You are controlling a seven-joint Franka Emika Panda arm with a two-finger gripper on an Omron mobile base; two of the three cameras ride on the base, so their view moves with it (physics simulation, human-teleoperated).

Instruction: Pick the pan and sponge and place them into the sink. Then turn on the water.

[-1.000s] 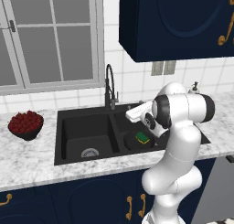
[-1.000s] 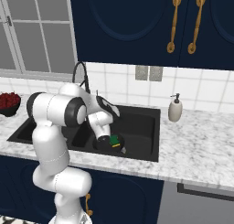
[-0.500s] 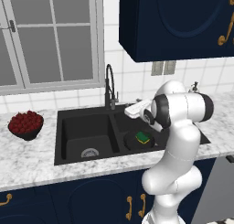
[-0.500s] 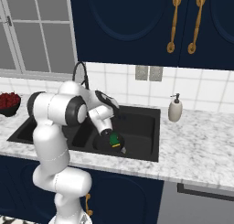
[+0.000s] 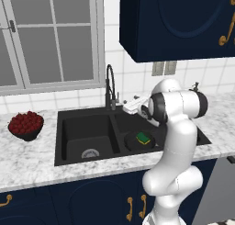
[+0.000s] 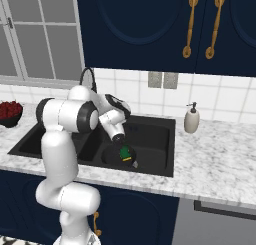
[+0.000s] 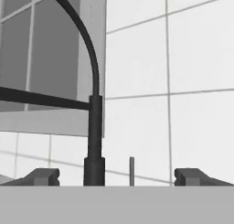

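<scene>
The black sink (image 5: 87,127) holds the round black pan (image 5: 134,142) in its right basin, with the yellow and green sponge (image 5: 144,137) lying on it. In the right base view the pan (image 6: 111,157) and sponge (image 6: 125,153) sit below my forearm in the sink (image 6: 155,134). My gripper (image 5: 125,107) is open and empty, raised above the basin divider and pointing at the faucet (image 5: 110,88). The hand view has the faucet stem (image 7: 93,127) and a thin upright lever (image 7: 131,171) between the fingertips (image 7: 43,176), a short way ahead. No water stream shows.
A dark bowl of red fruit (image 5: 26,125) stands on the marble counter left of the sink. A soap dispenser (image 6: 191,119) is on the counter to the right. Window and tiled wall rise behind the faucet; dark cabinets hang above.
The open gripper has risen a little and moved closer to the faucet. Pan and sponge have stayed in the right basin.
</scene>
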